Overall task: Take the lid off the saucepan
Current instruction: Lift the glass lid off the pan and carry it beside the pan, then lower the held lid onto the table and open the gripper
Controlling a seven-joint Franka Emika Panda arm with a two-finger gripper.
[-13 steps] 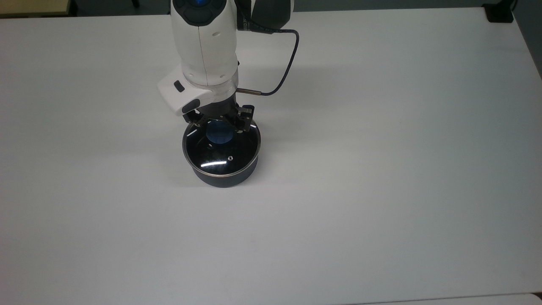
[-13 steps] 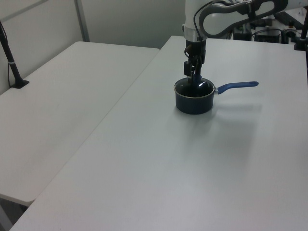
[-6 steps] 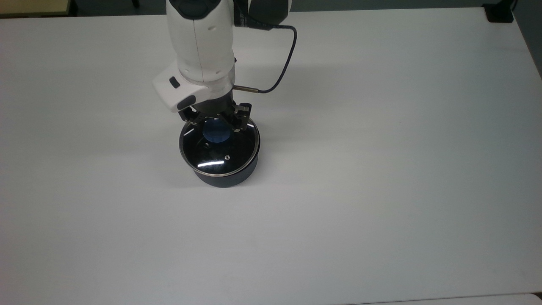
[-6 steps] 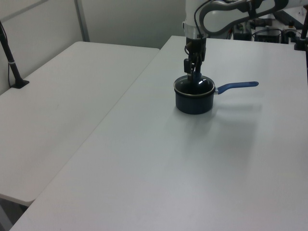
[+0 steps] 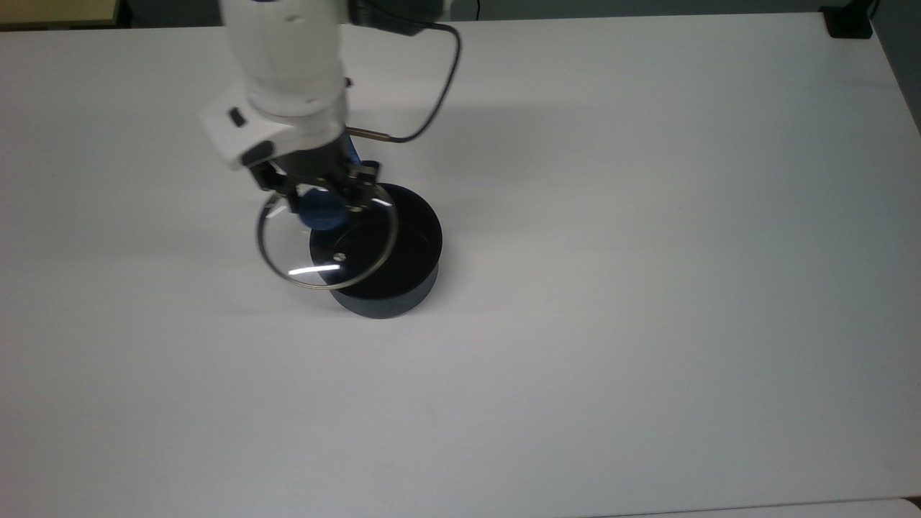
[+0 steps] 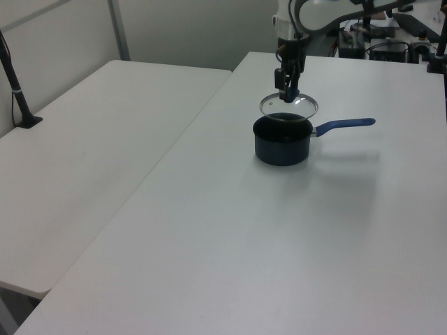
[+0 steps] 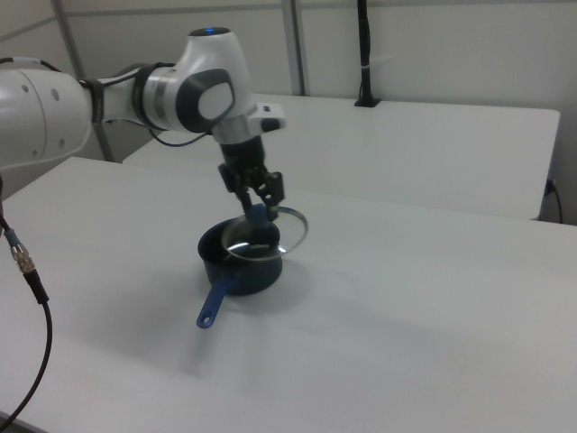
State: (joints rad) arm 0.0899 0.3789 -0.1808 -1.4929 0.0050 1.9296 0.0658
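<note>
Glass lid (image 5: pixel 327 248) is held clear of the saucepan (image 5: pixel 385 284), raised above the pan's rim and offset toward the top view's left, overlapping part of the pan's open mouth. The hand (image 5: pixel 321 198) is clamped on the lid's blue knob (image 5: pixel 321 212), near the upper centre-left of the top view. In the left view the lid (image 6: pixel 288 107) is seen above and behind the saucepan (image 6: pixel 281 142), whose blue handle (image 6: pixel 345 125) points toward the left view's right. The saucepan is supported by the white bench (image 5: pixel 647 288).
</note>
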